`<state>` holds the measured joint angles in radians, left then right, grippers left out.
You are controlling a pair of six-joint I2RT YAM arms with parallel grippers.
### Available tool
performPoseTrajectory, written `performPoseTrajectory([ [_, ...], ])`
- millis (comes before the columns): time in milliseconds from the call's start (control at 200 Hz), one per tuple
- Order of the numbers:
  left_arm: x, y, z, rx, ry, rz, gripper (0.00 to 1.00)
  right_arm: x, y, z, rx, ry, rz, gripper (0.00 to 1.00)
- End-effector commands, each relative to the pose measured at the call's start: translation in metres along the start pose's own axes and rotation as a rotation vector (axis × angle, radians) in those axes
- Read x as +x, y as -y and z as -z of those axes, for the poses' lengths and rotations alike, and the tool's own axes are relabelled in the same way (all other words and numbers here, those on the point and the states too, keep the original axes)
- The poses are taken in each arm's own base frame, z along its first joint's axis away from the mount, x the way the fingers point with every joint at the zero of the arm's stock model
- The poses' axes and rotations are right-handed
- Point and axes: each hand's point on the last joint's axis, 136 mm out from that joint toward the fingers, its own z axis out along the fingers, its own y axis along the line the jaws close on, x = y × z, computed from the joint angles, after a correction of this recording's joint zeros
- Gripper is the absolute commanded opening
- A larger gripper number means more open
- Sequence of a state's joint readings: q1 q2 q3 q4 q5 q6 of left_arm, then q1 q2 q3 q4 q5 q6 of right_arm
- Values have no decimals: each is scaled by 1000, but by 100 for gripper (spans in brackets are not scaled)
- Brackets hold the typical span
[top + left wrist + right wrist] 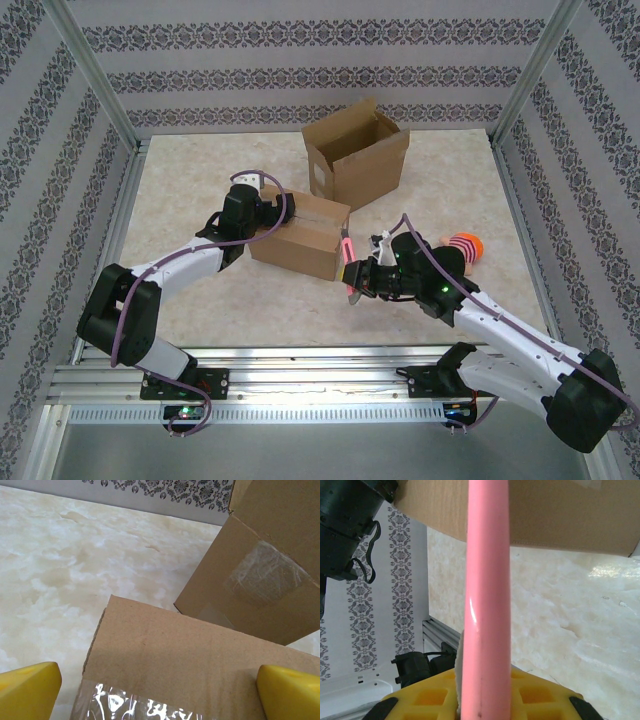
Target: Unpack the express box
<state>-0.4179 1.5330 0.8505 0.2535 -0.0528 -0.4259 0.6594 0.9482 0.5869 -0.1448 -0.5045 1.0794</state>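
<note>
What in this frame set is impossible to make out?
Pink tool tip: right wrist view, cut off by the top edge; too small in the top view.
Taped box contents: sealed with tape.
Open box interior: top view, shadowed by its own flaps and walls.
Orange toy: top view, partly behind the right arm, too small to identify.

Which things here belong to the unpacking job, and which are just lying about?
In the job: taped box, under the open left gripper; pink tool, held in the right gripper.
Lying about: opened box at the back; orange striped toy at the right.
</note>
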Motion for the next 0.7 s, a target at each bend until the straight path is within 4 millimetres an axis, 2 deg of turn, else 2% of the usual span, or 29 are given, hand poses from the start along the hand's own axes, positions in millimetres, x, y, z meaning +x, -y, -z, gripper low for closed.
performPoseTrajectory([
  [0, 168, -55, 3, -166, -526, 1, 100, 39, 2, -1, -20, -170, -24, 0],
  [315, 171, -56, 2, -170, -533, 3, 100, 46, 5, -5, -19, -187, -20, 0],
  [695, 174, -57, 2, -174, -541, 3, 100, 51, -5, -4, -47, -193, -2, 0],
])
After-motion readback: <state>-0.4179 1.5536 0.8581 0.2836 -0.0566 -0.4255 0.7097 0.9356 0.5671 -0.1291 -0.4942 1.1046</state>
